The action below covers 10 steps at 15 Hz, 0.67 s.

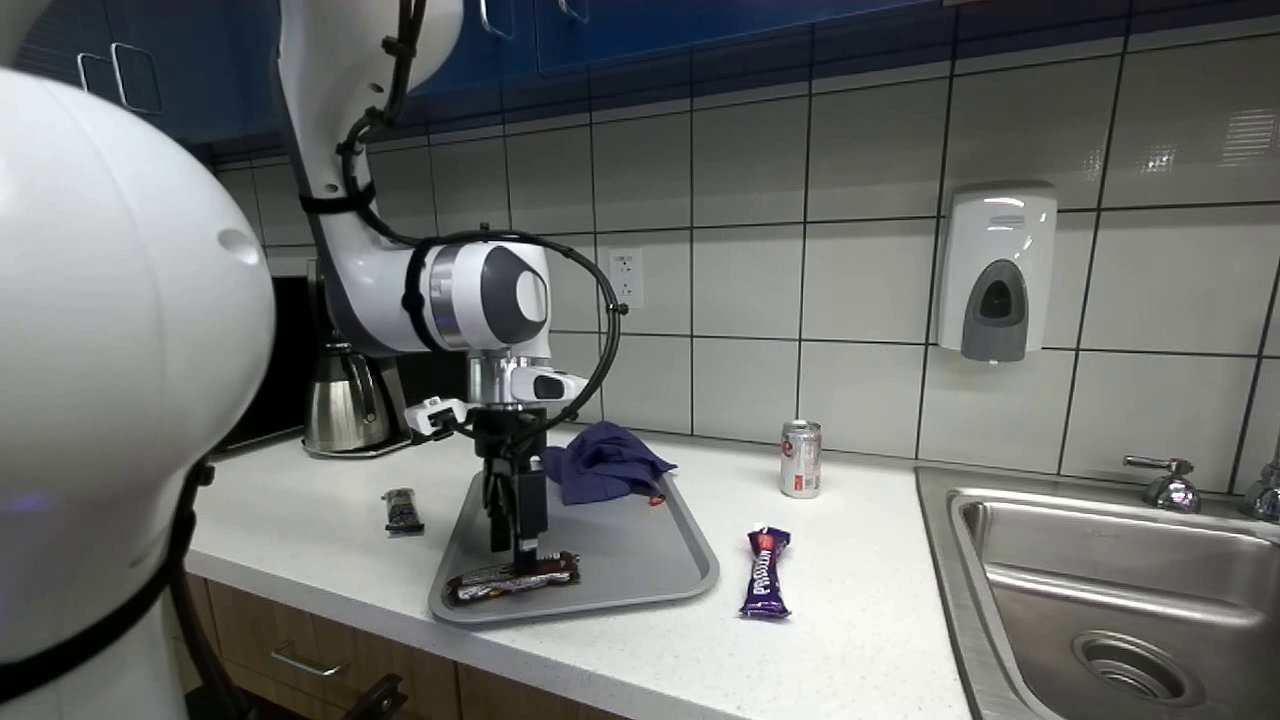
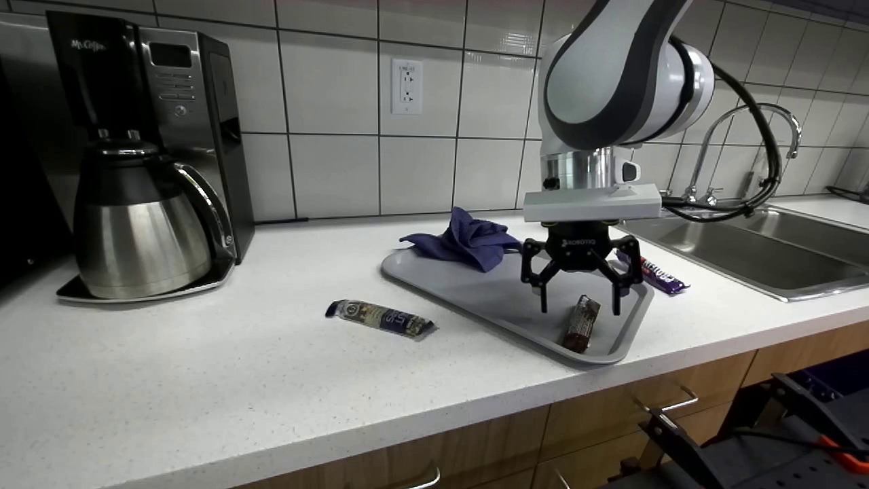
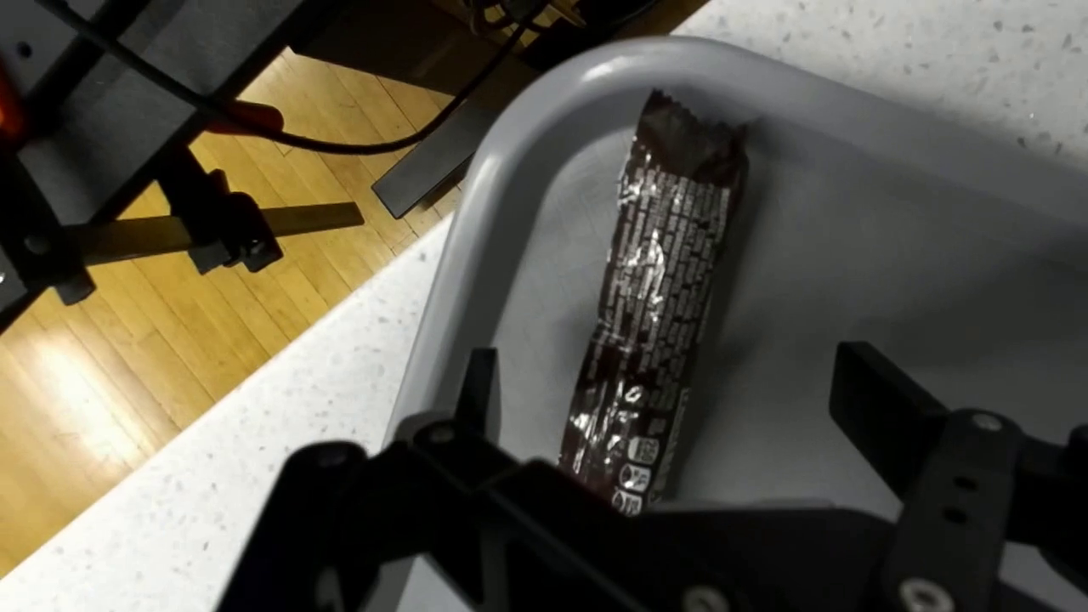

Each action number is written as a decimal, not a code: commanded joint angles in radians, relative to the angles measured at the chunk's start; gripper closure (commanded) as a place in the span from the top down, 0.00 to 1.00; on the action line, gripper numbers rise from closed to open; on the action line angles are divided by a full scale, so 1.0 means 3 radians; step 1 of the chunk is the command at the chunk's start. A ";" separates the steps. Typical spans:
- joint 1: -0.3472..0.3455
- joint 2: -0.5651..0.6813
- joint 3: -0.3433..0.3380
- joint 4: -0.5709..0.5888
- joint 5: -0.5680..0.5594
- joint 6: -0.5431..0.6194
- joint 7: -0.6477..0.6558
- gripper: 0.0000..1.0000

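Note:
My gripper (image 2: 580, 309) is open and empty, pointing down over the grey tray (image 2: 489, 292). Its fingers stand apart on either side of a brown wrapped bar (image 2: 582, 324) lying near a corner of the tray. In the wrist view the bar (image 3: 654, 297) runs between the fingertips (image 3: 667, 370), nearer the left finger; its lower end is hidden behind the gripper. In an exterior view the fingers (image 1: 522, 560) overlap the bar (image 1: 480, 583); contact cannot be told. A crumpled dark blue cloth (image 1: 605, 460) lies at the tray's back, with a small red piece (image 1: 656, 499) beside it.
A purple wrapped bar (image 1: 765, 575) and a can (image 1: 800, 460) stand off the tray toward the sink (image 1: 935, 560). Another wrapped bar (image 2: 381, 318) lies on the counter on the coffee maker side. A carafe (image 2: 142, 238) sits by the wall. A dark cart (image 2: 767, 448) is before the counter.

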 commanded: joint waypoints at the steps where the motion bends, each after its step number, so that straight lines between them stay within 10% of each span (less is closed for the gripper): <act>1: -0.0007 -0.0041 -0.0025 -0.0128 -0.0088 0.0214 0.0174 1.00; 10: 0.0002 0.0049 -0.0102 -0.0284 -0.0030 0.0759 0.0212 1.00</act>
